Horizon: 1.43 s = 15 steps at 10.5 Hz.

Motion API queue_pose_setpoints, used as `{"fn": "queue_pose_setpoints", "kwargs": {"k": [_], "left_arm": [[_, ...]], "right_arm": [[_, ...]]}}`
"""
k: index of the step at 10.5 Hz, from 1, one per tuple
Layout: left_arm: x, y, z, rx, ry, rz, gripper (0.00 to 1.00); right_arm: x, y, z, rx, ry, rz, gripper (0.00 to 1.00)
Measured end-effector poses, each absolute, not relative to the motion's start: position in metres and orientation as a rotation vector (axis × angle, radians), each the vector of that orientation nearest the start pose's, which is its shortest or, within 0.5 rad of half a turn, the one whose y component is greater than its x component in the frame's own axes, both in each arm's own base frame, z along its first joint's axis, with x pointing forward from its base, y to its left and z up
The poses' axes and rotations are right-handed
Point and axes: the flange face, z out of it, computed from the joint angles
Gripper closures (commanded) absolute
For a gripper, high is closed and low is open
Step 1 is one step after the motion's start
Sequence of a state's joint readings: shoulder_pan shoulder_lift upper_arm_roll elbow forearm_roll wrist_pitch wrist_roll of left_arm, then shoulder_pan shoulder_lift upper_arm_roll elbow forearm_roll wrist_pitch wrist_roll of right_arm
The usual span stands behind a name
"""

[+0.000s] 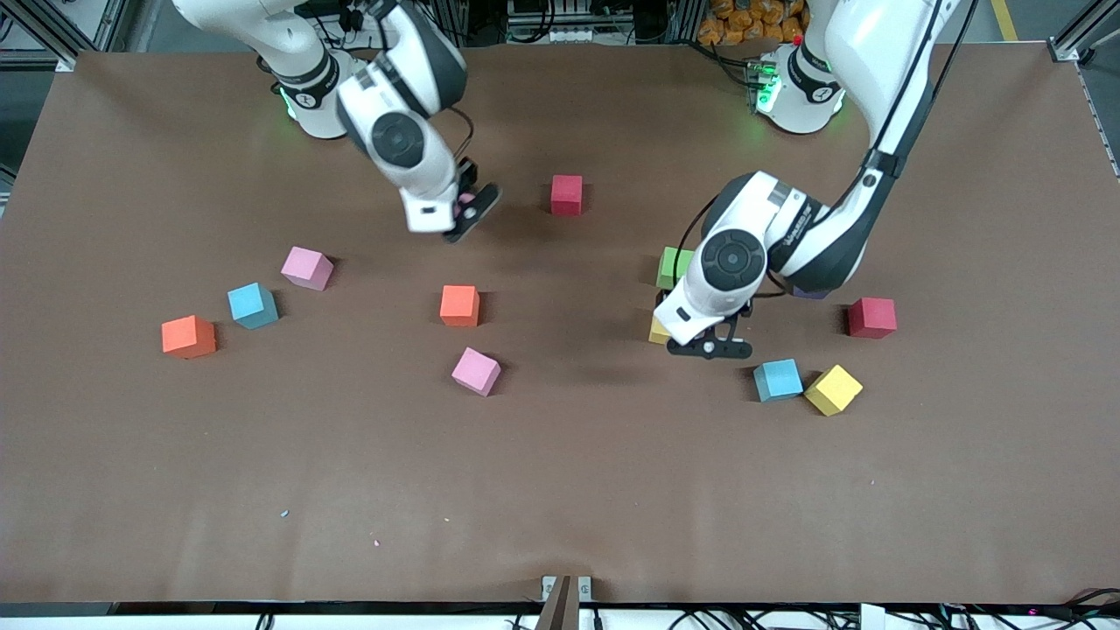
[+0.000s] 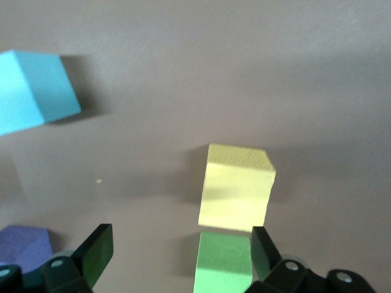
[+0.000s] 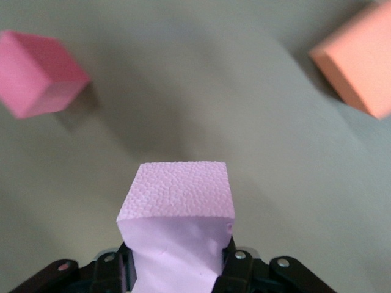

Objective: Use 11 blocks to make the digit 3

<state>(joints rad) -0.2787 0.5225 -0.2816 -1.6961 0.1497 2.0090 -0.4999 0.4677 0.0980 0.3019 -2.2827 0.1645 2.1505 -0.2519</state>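
Overhead, right gripper [image 3: 177,268] clamping a pink block [image 3: 177,226], left gripper [image 2: 177,256] spread wide over a yellow block [image 2: 235,186], no legible writing.

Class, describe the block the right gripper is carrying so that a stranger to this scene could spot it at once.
Start at the right arm, whose base stands at its end of the table, and follow it down to the right gripper. Shut between its fingers is a pink block, held above the table; the other pink blocks lie on the surface.

We see brown table [image 1: 560,490]; pink block [image 3: 177,226] in black-fingered right gripper [image 1: 468,208]; yellow block [image 2: 235,186]; green block [image 2: 223,268].
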Motion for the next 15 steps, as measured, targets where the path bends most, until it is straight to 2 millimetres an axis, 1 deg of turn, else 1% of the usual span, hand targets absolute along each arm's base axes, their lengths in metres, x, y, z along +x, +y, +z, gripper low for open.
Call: {"fn": "queue_pose_setpoints", "kwargs": {"k": [1, 2, 3, 5, 7, 9, 11, 15], "left_arm": [[0.57, -0.327, 0.282, -3.049, 0.195, 0.251, 0.0], [0.575, -0.329, 0.277, -3.058, 0.221, 0.226, 0.0], [0.579, -0.333, 0.271, -3.068, 0.262, 0.185, 0.0], [0.576, -0.344, 0.257, -3.065, 0.348, 0.157, 0.0], [0.57, -0.351, 0.247, -3.054, 0.378, 0.173, 0.0], [0.564, -0.354, 0.237, -3.032, 0.41, 0.19, 0.0], [0.559, -0.357, 0.23, -3.024, 0.426, 0.198, 0.0], [0.553, -0.358, 0.223, -3.016, 0.439, 0.218, 0.0]], "right_arm": [[0.341, 0.372, 0.303, -2.689, -1.496, 0.352, 1.0], [0.329, 0.387, 0.305, -2.666, -1.655, 0.308, 1.0], [0.317, 0.399, 0.303, -2.636, -1.8, 0.267, 1.0], [0.302, 0.418, 0.291, -2.565, -1.994, 0.197, 1.0], [0.288, 0.44, 0.279, -2.48, -2.169, 0.159, 1.0], [0.277, 0.458, 0.266, -2.415, -2.273, 0.161, 1.0], [0.271, 0.467, 0.253, -2.379, -2.313, 0.187, 1.0], [0.272, 0.478, 0.236, -2.358, -2.319, 0.235, 1.0]]}}
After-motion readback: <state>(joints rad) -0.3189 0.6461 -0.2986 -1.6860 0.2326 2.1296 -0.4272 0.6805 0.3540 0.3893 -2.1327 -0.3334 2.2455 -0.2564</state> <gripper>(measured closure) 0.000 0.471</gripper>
